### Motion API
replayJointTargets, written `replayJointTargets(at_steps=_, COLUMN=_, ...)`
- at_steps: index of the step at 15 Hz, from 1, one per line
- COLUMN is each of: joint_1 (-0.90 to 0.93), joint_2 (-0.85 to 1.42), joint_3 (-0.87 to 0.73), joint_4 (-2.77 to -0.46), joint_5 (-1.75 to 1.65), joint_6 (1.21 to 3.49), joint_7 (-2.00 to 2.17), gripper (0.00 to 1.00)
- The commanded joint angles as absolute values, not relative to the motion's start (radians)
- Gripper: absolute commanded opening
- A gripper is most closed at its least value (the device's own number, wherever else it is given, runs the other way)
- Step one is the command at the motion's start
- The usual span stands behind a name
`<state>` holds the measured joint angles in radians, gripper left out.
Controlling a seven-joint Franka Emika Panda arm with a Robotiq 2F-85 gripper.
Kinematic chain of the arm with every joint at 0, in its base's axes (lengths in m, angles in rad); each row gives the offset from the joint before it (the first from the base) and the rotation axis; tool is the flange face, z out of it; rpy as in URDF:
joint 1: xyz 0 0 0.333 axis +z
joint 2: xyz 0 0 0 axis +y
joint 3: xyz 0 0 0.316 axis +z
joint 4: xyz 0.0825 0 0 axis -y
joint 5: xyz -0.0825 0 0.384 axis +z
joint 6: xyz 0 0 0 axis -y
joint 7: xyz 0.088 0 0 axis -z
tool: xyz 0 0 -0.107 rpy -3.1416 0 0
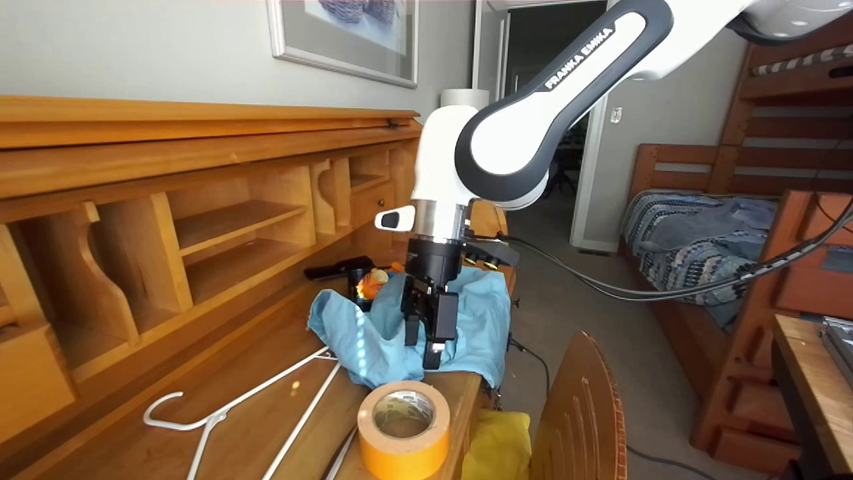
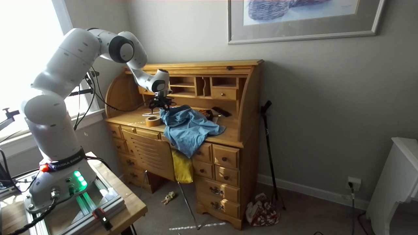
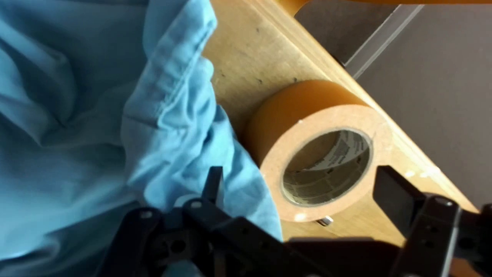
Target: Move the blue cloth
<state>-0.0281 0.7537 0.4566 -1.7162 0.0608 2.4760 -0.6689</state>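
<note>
Risk of a misplaced grip

With the gripper [image 3: 301, 182] spread wide around no load, closing might catch the roll [image 3: 298, 138], framed in its gap, not the cloth [image 3: 115, 127] at nine o'clock (wrist view). The cloth overhangs the desk [image 2: 223, 153]; a hard pull could drop it. In an exterior view the arm [image 1: 516, 133] slants from two o'clock, gripper towards six; its height is hard to judge

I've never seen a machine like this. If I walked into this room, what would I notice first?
Probably the big white robot arm, stretched toward a wooden desk, its open black gripper pointing down. Next, the rumpled light-blue cloth, which lies on the desk and hangs over its front edge. Close beside the cloth, a thick yellow-orange tape roll also rests on the desk.
</note>
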Motion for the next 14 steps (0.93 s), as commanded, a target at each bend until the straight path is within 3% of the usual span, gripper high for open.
replayJointTargets(at_steps=1, joint_1=-0.067, joint_2=0.767, joint_3=0.525, joint_4=-1.659, joint_5=0.119, joint_6=2.378, joint_7=-0.876, gripper=1.00)
replayJointTargets(at_steps=14, joint_1=0.022, joint_2=0.628, joint_3=0.288, joint_4=-1.716, joint_5=0.158, joint_6=2.597, joint_7=-0.429, gripper=1.00)
